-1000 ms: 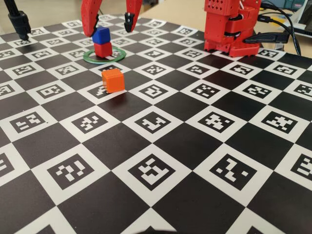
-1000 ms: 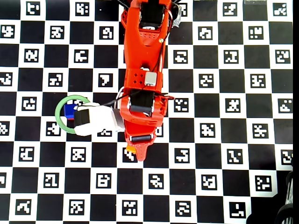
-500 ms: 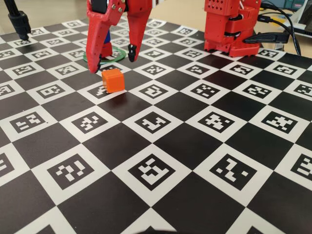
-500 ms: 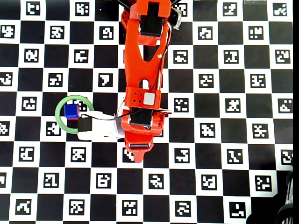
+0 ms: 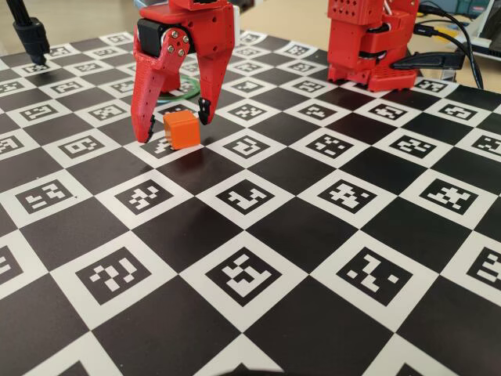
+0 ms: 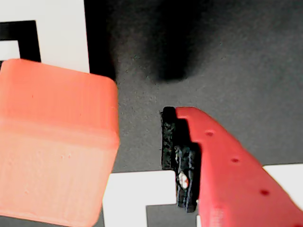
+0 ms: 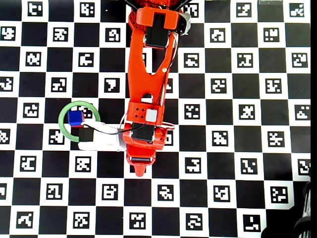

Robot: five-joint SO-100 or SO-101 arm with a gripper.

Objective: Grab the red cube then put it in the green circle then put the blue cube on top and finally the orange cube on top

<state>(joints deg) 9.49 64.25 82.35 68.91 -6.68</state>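
Note:
The orange cube point(image 5: 182, 129) sits on the checkered board, and it fills the left of the wrist view point(image 6: 52, 142). My gripper point(image 5: 173, 129) is open and low, one finger on each side of the cube without touching it. The wrist view shows a single red finger with its black pad point(image 6: 169, 142), a gap away from the cube's right face. In the overhead view the blue cube point(image 7: 75, 117) stands inside the green circle point(image 7: 79, 102). The red cube is hidden, and the arm point(image 7: 148, 74) covers the orange cube from above.
The arm's red base point(image 5: 368, 47) stands at the back right of the board, with cables behind it. A black stand point(image 5: 31, 35) is at the back left. The white wrist camera point(image 7: 101, 139) juts out to the left of the gripper, close to the ring.
The gripper came nearly straight down with open jaws around the orange cube. The cubes have not moved.

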